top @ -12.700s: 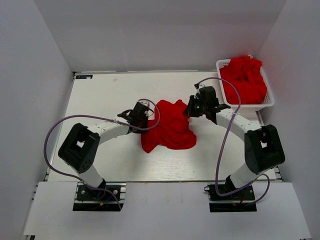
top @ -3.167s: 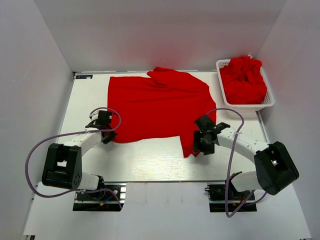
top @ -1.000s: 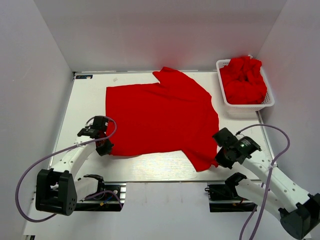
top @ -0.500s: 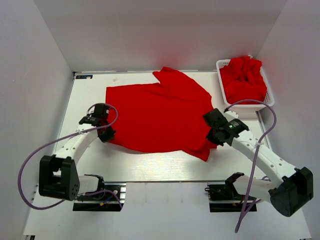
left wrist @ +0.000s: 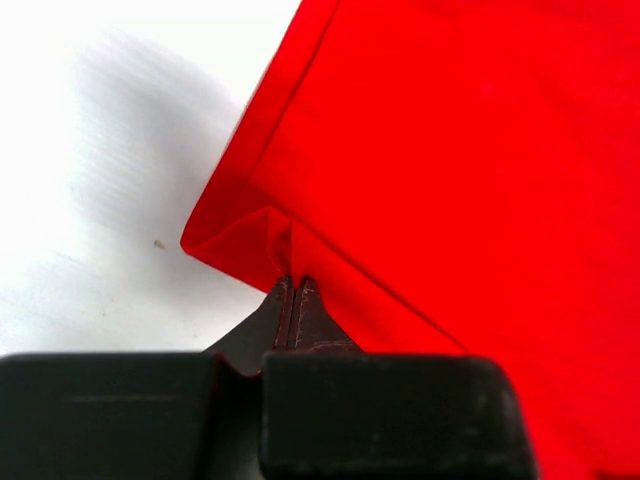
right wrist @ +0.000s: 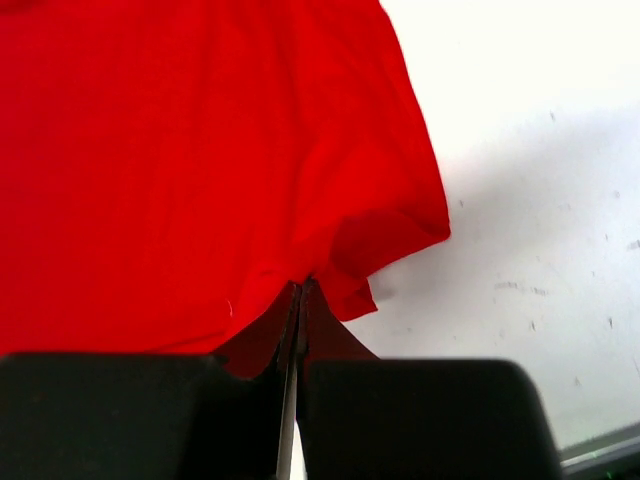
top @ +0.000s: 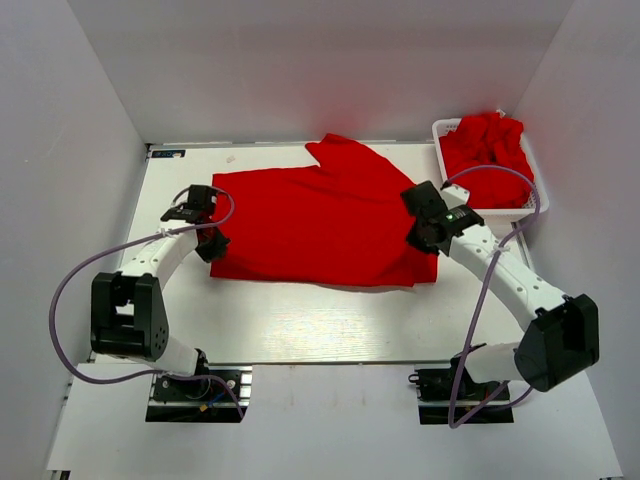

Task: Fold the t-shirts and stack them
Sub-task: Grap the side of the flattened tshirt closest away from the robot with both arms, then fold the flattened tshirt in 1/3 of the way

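One red t-shirt lies on the white table, its near hem doubled back over the body so the near edge is a fold. My left gripper is shut on the shirt's left corner. My right gripper is shut on the shirt's right corner. Both pinches show in the wrist views, cloth bunched at the closed fingertips. More red t-shirts are heaped in the basket at the back right.
The white slatted basket stands against the right wall at the table's back. White walls close in the left, right and back. The bare table runs in front of the shirt to the near edge.
Both grippers have carried the shirt's near corners away from the table's near edge toward the back, folding the hem over the body. The right arm swung from the near right inward.
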{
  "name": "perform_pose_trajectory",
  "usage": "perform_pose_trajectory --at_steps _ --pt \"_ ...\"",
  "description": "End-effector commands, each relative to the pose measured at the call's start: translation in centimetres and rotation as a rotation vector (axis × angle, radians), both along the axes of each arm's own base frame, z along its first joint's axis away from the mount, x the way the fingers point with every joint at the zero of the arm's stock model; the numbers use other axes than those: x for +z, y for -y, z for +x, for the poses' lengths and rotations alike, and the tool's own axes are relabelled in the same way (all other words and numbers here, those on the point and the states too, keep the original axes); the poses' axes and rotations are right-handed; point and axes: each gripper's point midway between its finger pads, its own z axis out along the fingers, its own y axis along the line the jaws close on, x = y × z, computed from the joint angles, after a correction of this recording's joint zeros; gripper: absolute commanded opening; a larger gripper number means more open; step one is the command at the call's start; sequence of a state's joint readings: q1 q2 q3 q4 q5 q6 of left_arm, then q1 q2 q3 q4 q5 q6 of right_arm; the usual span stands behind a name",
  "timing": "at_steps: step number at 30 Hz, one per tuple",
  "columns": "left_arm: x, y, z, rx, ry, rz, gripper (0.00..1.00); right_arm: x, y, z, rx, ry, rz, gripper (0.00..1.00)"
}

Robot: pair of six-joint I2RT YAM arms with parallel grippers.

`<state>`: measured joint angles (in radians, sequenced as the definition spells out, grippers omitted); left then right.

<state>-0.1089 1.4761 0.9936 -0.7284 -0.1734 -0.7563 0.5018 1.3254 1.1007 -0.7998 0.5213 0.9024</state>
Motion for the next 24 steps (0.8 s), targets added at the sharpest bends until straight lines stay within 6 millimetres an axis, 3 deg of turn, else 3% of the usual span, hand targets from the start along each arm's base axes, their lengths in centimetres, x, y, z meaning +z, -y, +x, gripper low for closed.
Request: perform_pose_trajectory --at_steps 1,16,24 --pt "2.0 -0.6 2.3 0.018 0.081 0.010 0.00 2.2 -0.2 2.9 0.005 0.085 -0.002 0.00" --pt "0.7 -3.0 4.0 0.062 0.049 0.038 0.00 3.4 1.8 8.5 -0.020 0.139 -0.043 0.00" --pt "0.4 -3.2 5.3 0.059 0.060 0.016 0.00 3.8 2.8 10.8 -0.018 0.151 -0.069 0.00"
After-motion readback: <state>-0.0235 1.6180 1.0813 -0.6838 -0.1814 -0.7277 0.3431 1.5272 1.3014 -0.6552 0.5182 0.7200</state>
